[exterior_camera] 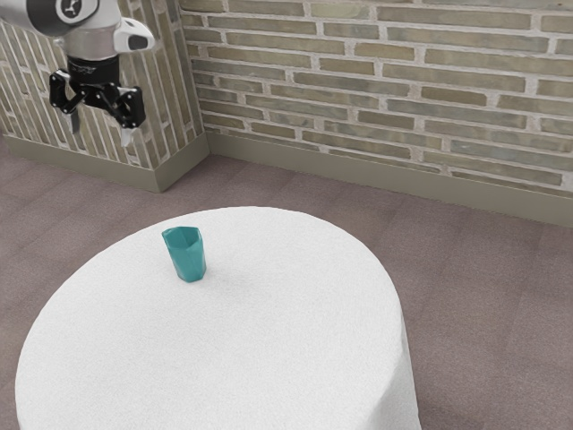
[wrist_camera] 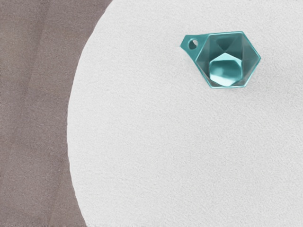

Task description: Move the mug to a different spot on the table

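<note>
A teal faceted mug stands upright on the round white table, toward the exterior view's left and far side. My gripper hangs high above the table's far left edge, well above the mug, its fingers apart and holding nothing. Seen from above in the wrist view, the mug shows its hexagonal rim, its empty inside and a small handle with a hole. It sits well inside the table's curved edge.
The white table has wide bare surface toward the exterior view's right and near side. Brownish floor surrounds it. A brick wall stands behind, with a brick corner pillar behind my gripper.
</note>
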Robot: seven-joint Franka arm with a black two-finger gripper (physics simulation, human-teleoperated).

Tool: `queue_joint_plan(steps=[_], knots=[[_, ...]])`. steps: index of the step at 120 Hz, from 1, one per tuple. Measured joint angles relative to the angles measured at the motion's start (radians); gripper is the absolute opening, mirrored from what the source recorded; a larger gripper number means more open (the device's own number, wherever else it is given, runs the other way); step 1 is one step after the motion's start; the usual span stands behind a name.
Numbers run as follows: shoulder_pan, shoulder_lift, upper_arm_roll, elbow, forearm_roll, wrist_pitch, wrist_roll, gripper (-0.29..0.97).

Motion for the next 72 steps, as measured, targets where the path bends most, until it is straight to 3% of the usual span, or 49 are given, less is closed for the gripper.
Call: queue_joint_plan(steps=[18,36,61,72], knots=[[0.038,0.007,-0.013,0.005,0.000,0.006,-0.032,0.68],[0.046,0.099,-0.017,-0.008,-0.028,0.075,-0.078,0.68],[0.054,0.212,-0.013,-0.066,-0.207,0.190,-0.325,0.68],[0.079,0.271,-0.011,-0.071,-0.254,0.238,-0.441,0.68]])
